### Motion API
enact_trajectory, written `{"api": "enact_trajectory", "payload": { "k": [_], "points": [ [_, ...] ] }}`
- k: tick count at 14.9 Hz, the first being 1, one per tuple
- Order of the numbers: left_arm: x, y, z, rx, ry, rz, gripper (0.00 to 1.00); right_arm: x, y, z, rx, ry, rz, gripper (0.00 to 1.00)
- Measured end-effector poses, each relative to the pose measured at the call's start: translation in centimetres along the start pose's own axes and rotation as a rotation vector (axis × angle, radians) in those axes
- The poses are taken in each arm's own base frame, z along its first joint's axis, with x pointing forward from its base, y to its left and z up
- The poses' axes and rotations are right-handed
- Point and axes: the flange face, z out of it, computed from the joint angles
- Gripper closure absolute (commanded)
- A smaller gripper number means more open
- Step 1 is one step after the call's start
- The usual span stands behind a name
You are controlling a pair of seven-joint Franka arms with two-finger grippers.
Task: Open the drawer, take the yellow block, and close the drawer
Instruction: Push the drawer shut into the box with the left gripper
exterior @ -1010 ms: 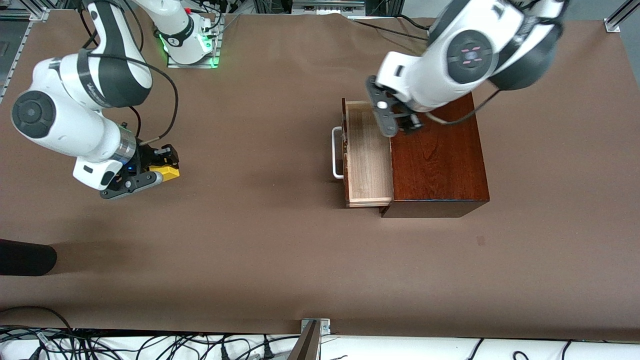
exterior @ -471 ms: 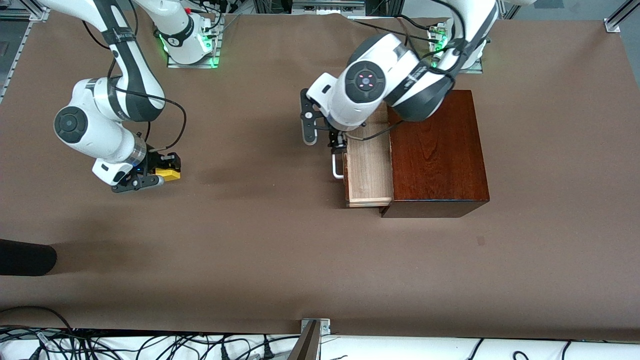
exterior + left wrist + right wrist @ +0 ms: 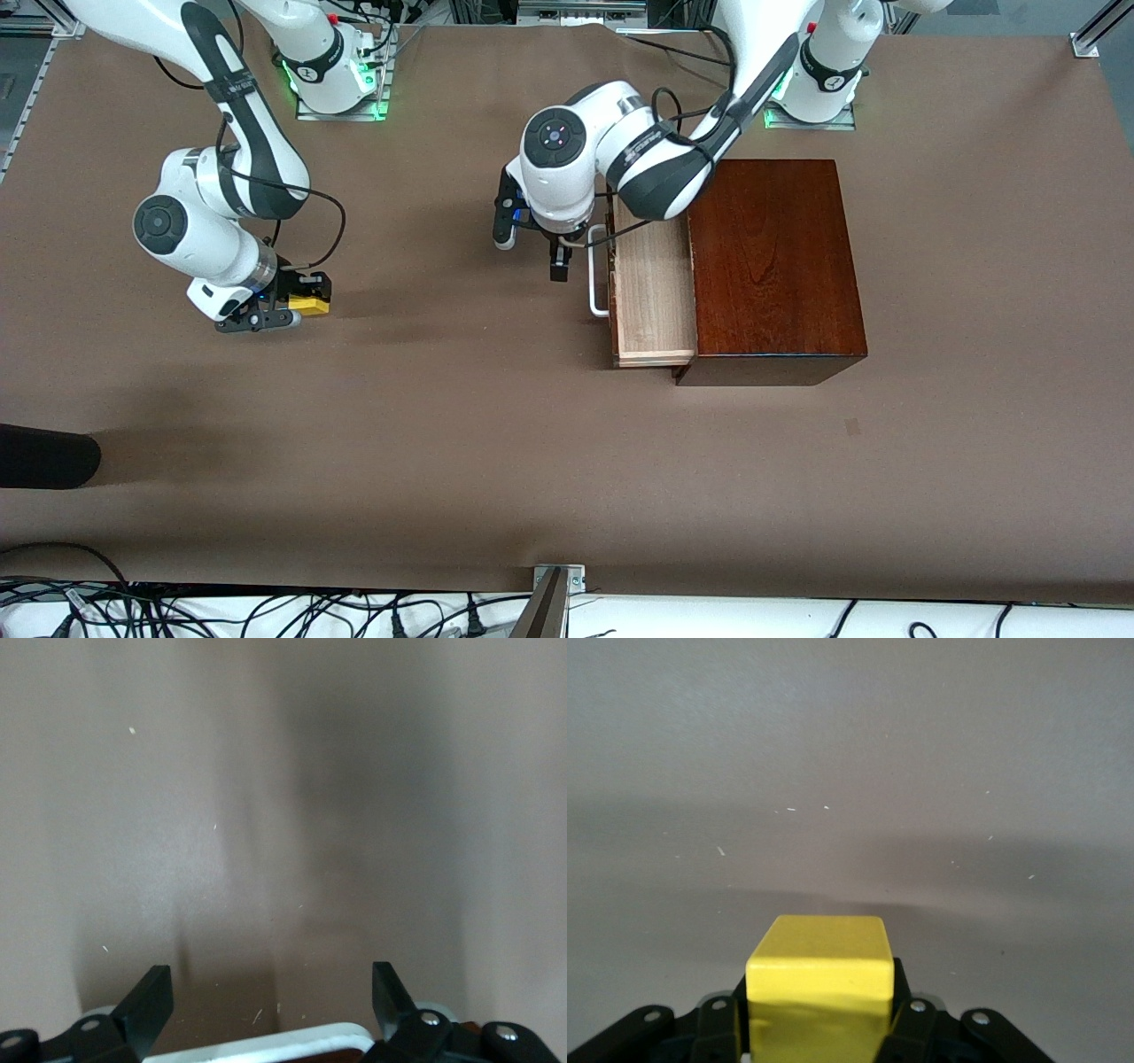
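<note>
Brown matting covered the tabletop [image 3: 496, 443], with the dark reddish-brown wooden box [image 3: 775, 266] standing toward the left arm's end and its drawer [image 3: 653, 297] pulled out, the pale wood inside showing bare. The yellow block [image 3: 310, 304] was out of the drawer, clamped between the fingers of the right gripper [image 3: 290, 304] low over the tabletop toward the right arm's end, well apart from the box; the right wrist view showed the block [image 3: 819, 979] seated squarely between the pads. The left gripper [image 3: 532, 244] hung just in front of the drawer's white U-shaped handle [image 3: 598, 270], its fingers [image 3: 146, 1005] spread apart, and the left wrist view caught the handle's white bar [image 3: 283, 1043] at the edge of the picture between them. Closing the drawer looked like the step in hand. To do it well, the left gripper would probably need to meet the handle or the drawer front squarely, near its middle, and push straight along the drawer's run, so that the drawer did not skew and the box did not slide on the matting. The right arm seemed to be still lowering the block, to set it down and let go.
</note>
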Motion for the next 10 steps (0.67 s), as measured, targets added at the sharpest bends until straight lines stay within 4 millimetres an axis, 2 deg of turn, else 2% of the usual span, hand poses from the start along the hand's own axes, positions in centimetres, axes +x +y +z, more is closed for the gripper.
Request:
{"api": "enact_trajectory", "payload": {
  "k": [3, 10],
  "points": [
    [-0.2, -0.4, 1.8, -0.006, -0.023, 0.005, 0.00, 0.2, 0.1, 1.2, 0.000, 0.007, 0.005, 1.00],
    [-3.3, -1.3, 2.1, -0.081, -0.118, -0.033, 0.00, 0.4, 0.4, 4.4, -0.005, 0.013, 0.002, 1.00]
  ]
}}
